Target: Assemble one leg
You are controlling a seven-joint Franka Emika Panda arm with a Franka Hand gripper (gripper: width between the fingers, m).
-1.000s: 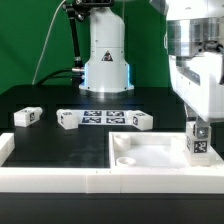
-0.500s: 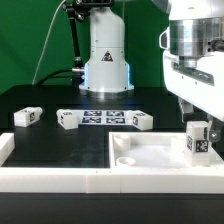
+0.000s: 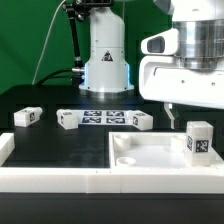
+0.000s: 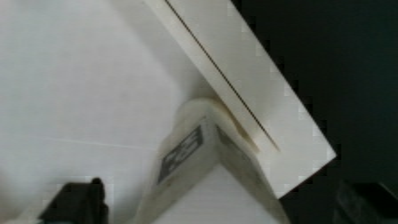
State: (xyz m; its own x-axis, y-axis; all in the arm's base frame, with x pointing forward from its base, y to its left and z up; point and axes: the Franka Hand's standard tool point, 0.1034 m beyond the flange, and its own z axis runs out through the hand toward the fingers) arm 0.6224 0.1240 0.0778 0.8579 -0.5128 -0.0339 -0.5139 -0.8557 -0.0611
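One leg point(image 3: 199, 140), a small white post with a black-and-white tag, stands upright on the corner of the large white panel point(image 3: 150, 152) at the exterior view's right. My gripper point(image 3: 197, 113) hangs open just above it and touches nothing. One dark finger point(image 3: 171, 116) shows to the leg's left. In the wrist view the leg point(image 4: 217, 150) is seen from above at the panel's corner point(image 4: 89, 90), between the spread fingers point(image 4: 75, 202) of the gripper point(image 4: 222, 212). Three more legs lie on the black table point(image 3: 27, 116), point(image 3: 67, 119), point(image 3: 140, 121).
The marker board point(image 3: 100, 117) lies flat between the loose legs. A white raised rim point(image 3: 60, 180) runs along the table's front and left. The arm's base point(image 3: 105, 55) stands at the back centre, with a cable on its left.
My gripper has let go of the leg. The leg stays upright on the panel's corner.
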